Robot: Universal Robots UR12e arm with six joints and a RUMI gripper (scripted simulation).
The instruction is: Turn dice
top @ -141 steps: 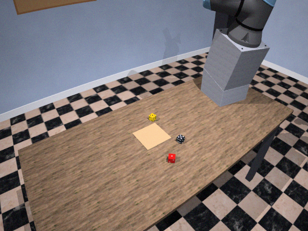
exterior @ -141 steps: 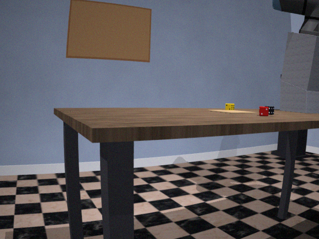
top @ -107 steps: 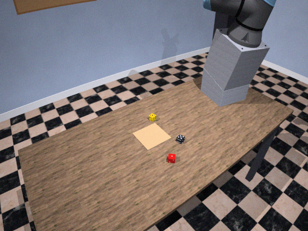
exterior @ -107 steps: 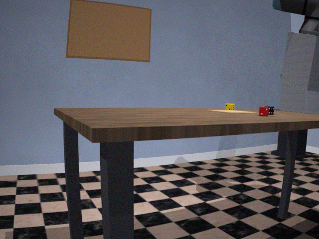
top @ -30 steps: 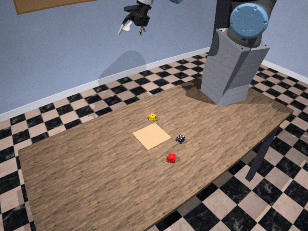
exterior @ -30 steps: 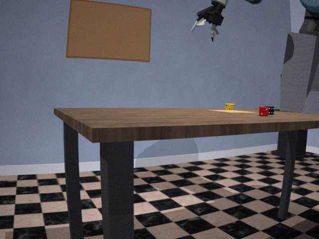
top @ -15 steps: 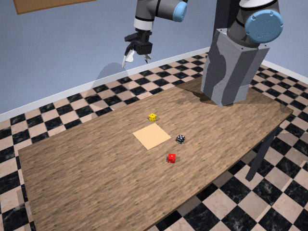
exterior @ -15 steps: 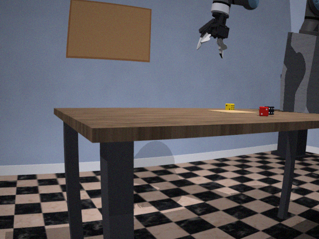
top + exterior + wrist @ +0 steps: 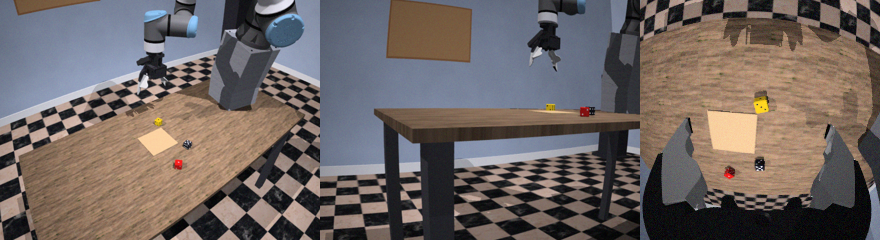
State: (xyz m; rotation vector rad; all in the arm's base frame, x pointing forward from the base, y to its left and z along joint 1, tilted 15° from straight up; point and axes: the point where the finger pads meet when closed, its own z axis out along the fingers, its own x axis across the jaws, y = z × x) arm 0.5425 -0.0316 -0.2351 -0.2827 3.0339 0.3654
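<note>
A tan mat [image 9: 157, 141] lies near the middle of the wooden table. The yellow die [image 9: 158, 121] sits flat on the table just beyond the mat's far corner, off the mat. The black die [image 9: 187, 144] sits on the table to the right of the mat, off it. The red die [image 9: 178, 164] sits in front of the mat, toward the near edge. My gripper [image 9: 151, 85] is open and empty, high above the table's far edge, well above the yellow die. In the wrist view the yellow die [image 9: 761, 105], mat [image 9: 733, 131], black die [image 9: 759, 164] and red die [image 9: 729, 173] all show below my open fingers.
The robot's grey pedestal [image 9: 239, 67] stands on the table's far right corner. The table's far edge lies under the gripper. A brown board [image 9: 429, 31] hangs on the wall. In the exterior view the red die [image 9: 584, 111] partly covers the black die [image 9: 591, 110].
</note>
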